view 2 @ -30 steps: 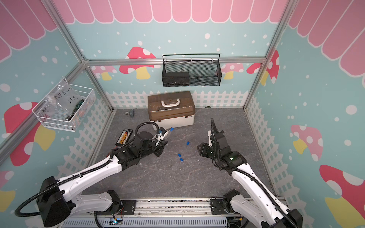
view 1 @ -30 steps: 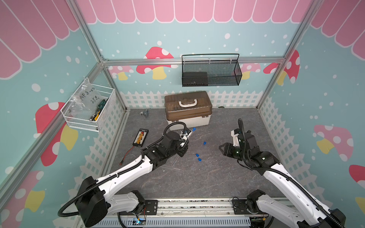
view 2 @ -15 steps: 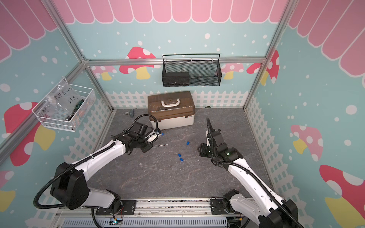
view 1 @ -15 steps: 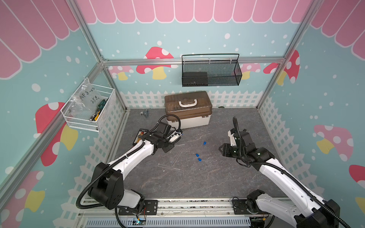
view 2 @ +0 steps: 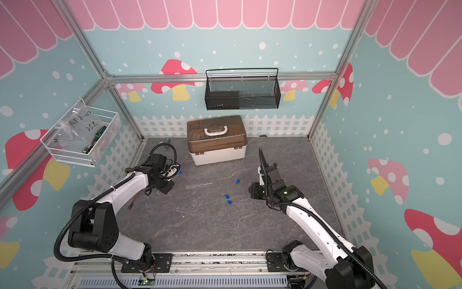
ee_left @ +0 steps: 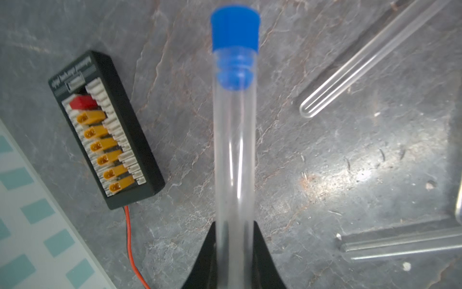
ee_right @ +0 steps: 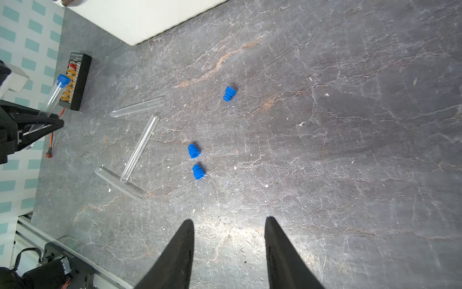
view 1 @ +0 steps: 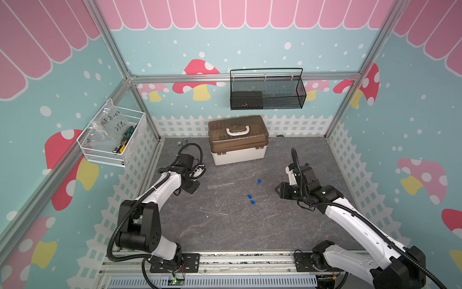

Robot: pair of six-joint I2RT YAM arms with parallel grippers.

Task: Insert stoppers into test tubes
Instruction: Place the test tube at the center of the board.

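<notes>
Stands at about one of four, judging by the layout. Grips, with the left tool [ee_left: 233, 222] at ten o'clock on the desk [view 1: 250, 237], one test tube [ee_left: 235, 150] lifted clear of the surface, jaws pressed on the glass from both sides. Shows a blue stopper [ee_left: 235, 30] already seated in its mouth, ribs visible inside the rim, with a black connector board [ee_left: 105, 127] just beside on the desk. Holds the right tool [ee_right: 229, 220] at three o'clock, jaws apart and empty, facing the loose parts. Leaves three tubes bare and flat toward nine o'clock of centre: a lone tube [ee_right: 137, 107] toward eleven, then a slanted tube [ee_right: 140, 150] and a cross tube [ee_right: 117, 181] apparently touching end to side. Leaves three stoppers unused too: a middle stopper [ee_right: 193, 151] and a near stopper [ee_right: 198, 172] just beside each other at centre, and a single stopper [ee_right: 229, 93] toward one o'clock of them. Calls next, most likely, for setting the finished tube down, then three more rounds of picking, aligning and pressing.
</notes>
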